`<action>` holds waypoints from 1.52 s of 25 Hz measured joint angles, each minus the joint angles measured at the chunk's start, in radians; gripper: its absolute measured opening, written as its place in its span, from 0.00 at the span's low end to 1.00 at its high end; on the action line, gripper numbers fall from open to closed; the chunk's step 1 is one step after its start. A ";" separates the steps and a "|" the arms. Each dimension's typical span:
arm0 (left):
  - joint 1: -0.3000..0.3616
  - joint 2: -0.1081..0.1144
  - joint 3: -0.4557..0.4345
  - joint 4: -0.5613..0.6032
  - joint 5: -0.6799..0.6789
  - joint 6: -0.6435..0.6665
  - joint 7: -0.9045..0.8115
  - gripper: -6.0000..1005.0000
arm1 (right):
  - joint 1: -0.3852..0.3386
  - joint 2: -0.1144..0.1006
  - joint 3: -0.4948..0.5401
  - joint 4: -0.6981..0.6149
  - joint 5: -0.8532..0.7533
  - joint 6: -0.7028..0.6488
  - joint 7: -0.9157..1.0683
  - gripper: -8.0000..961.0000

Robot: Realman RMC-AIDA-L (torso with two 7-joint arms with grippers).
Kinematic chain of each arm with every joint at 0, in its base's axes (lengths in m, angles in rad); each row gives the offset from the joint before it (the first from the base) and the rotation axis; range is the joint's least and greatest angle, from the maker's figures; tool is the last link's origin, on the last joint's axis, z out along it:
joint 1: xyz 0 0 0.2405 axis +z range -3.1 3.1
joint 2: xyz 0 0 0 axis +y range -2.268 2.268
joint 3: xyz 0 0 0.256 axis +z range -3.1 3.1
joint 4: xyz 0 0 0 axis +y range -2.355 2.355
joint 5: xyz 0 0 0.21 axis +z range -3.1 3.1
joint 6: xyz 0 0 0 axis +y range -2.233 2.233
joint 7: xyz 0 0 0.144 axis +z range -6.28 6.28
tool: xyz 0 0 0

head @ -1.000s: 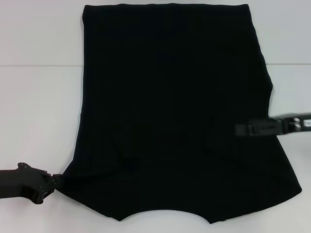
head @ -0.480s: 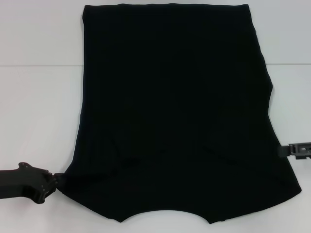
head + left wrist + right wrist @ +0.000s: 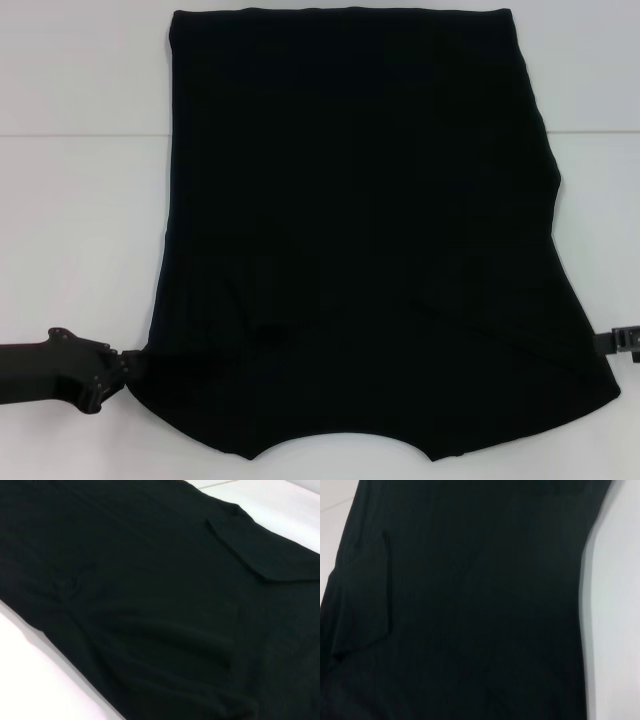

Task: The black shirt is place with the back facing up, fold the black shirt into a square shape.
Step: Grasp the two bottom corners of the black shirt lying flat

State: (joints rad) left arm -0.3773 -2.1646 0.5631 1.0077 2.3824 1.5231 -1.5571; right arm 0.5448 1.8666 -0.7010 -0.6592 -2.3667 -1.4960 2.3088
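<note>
While it lies flat across the middle of the white desk [image 3: 80,200], the black shirt [image 3: 360,230] shows both sleeves folded inward over its body, so its outline is a tall block, narrower at the far edge and wider at the near edge. The near edge curves inward at the neckline. No lettering shows on the upward side. The folded sleeve flaps appear as raised creases in both wrist views [image 3: 260,555] [image 3: 365,605]. The left gripper [image 3: 112,372] sits at the shirt's near left corner, touching the fabric edge; its jaws are closed on it. The right gripper [image 3: 612,342] sits just beside the shirt's near right edge, mostly out of view, and whether its jaws are apart or together cannot be told.
</note>
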 joint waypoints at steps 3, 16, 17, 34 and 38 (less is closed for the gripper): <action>0.000 0.000 0.000 0.000 -0.001 0.000 0.000 0.02 | 0.000 0.006 -0.001 0.000 -0.016 -0.007 0.000 0.94; 0.000 0.000 0.000 0.000 -0.008 0.000 0.000 0.02 | 0.008 0.009 -0.009 0.004 -0.037 -0.032 -0.002 0.93; 0.000 0.000 0.000 0.000 -0.008 0.000 0.000 0.02 | 0.009 0.009 -0.009 0.004 -0.038 -0.032 -0.001 0.93; 0.000 0.000 0.000 0.000 -0.022 -0.004 0.004 0.02 | 0.039 0.033 -0.011 0.004 -0.088 -0.040 0.000 0.91; 0.000 0.000 0.000 0.000 -0.022 -0.006 0.005 0.02 | 0.046 0.041 -0.011 0.000 -0.093 -0.053 0.001 0.91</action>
State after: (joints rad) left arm -0.3774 -2.1644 0.5629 1.0078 2.3607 1.5170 -1.5525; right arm 0.5908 1.9075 -0.7117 -0.6597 -2.4600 -1.5488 2.3100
